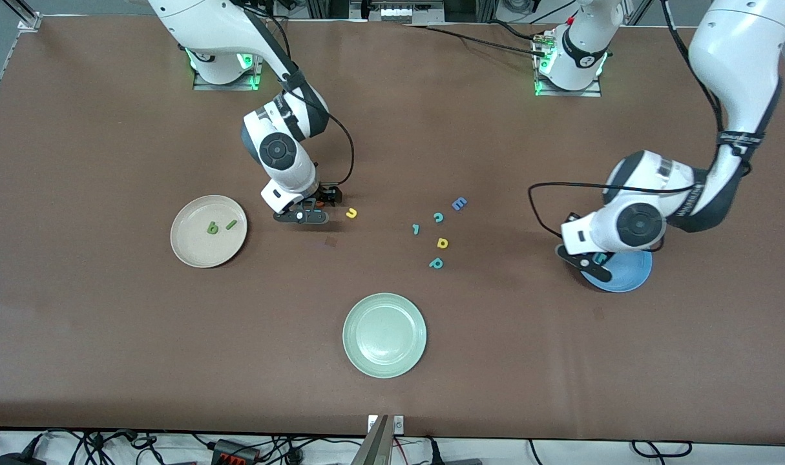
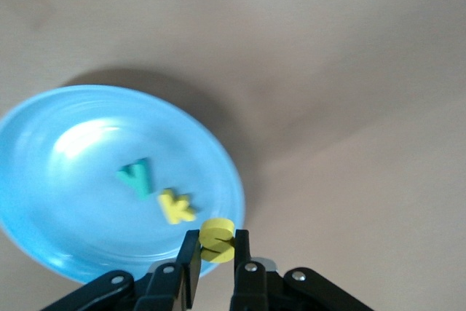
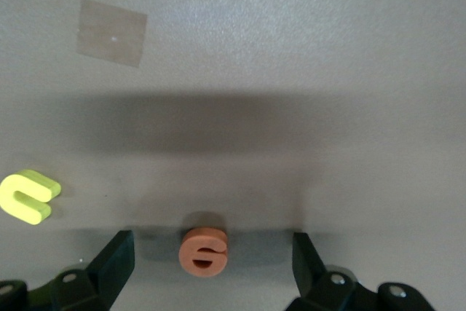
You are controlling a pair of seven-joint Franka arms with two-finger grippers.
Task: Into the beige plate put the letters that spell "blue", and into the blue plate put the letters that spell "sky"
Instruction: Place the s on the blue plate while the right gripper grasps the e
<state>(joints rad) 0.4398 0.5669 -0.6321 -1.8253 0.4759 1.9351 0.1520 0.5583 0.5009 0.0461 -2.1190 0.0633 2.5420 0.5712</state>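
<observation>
My left gripper (image 1: 592,261) (image 2: 216,244) hangs over the rim of the blue plate (image 1: 632,276) (image 2: 65,180), shut on the yellow "s" (image 2: 217,231). In that plate lie the teal "y" (image 2: 137,178) and the yellow "k" (image 2: 176,205). My right gripper (image 1: 307,216) (image 3: 211,245) is low over the table beside the beige plate (image 1: 192,248), open, with the orange "e" (image 3: 204,253) lying between its fingers, touching neither. The yellow "u" (image 1: 351,212) (image 3: 29,196) lies close by. The green "b" (image 1: 212,227) and "l" (image 1: 231,225) rest in the beige plate.
A pale green plate (image 1: 384,334) sits nearest the front camera. Mid-table lie a blue "m" (image 1: 459,204), two small teal letters (image 1: 438,217) (image 1: 416,228), a yellow "a" (image 1: 442,243) and a teal "p" (image 1: 436,263). A tape patch (image 3: 111,32) marks the table.
</observation>
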